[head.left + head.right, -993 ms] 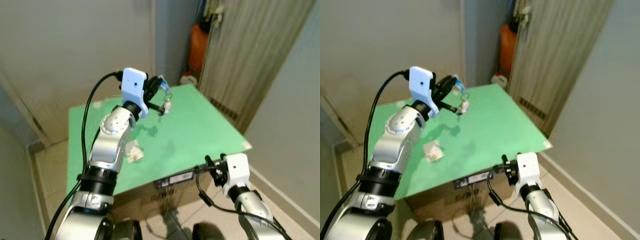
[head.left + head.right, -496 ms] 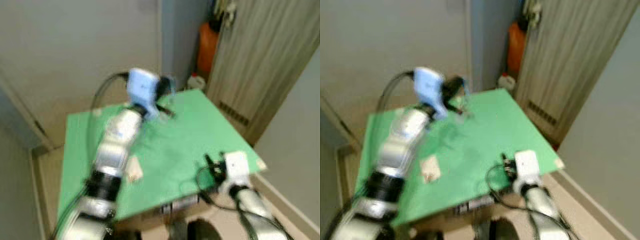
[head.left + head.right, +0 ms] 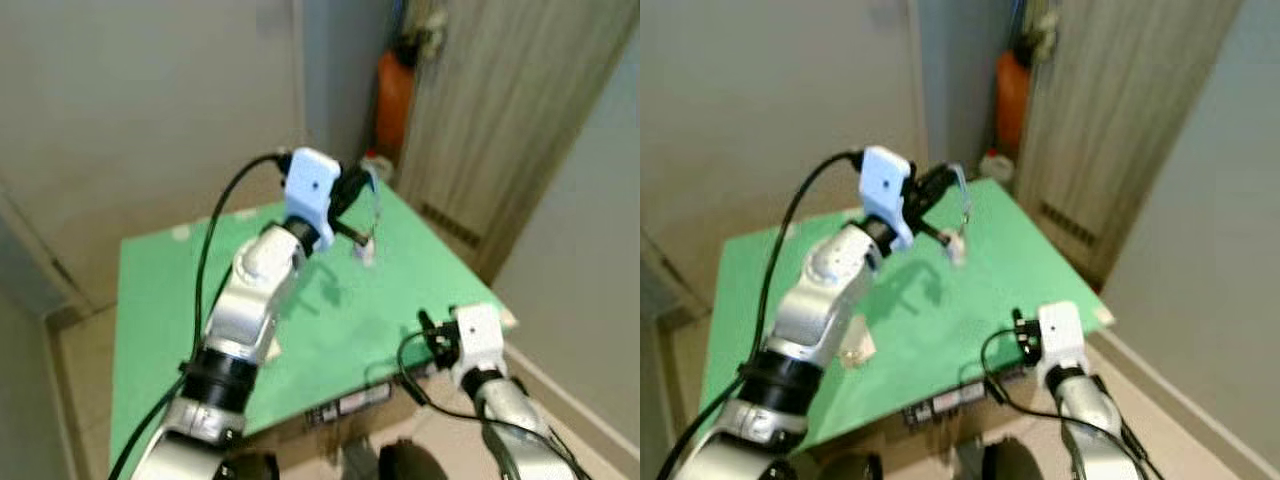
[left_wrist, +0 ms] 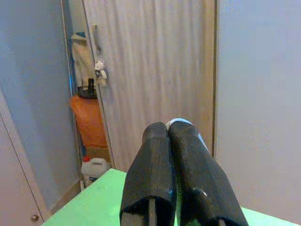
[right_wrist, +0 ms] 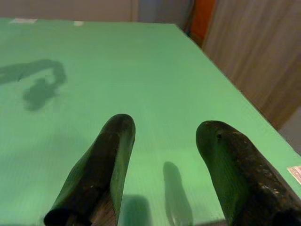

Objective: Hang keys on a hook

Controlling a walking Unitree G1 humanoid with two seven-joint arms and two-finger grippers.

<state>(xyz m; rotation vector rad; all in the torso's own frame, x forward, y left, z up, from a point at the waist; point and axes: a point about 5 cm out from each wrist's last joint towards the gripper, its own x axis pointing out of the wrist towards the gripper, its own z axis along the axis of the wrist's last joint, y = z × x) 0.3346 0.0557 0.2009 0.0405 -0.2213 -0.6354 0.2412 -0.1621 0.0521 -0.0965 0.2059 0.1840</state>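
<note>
Nearest the camera, the right gripper (image 5: 162, 174) hangs low at the near edge of the green table (image 3: 150, 300), its two black fingers (image 5: 94, 174) spread well apart with nothing between them. A small pale scrap (image 3: 856, 347) lies on the green surface beside the left arm. Farther out, that arm is raised over the middle of the table, and the left gripper (image 3: 352, 186) has its fingers pressed together on the keys (image 3: 366, 243) — a thin ring pinched at the fingertips, with a small pale tag dangling below it in the air, above the table and not touching it. Beyond the table's far corner stand a white jug (image 4: 94, 166) and an orange container (image 4: 87, 120) on the floor beside a beige ribbed door (image 4: 155, 70) — its handle has something small hanging from it.
</note>
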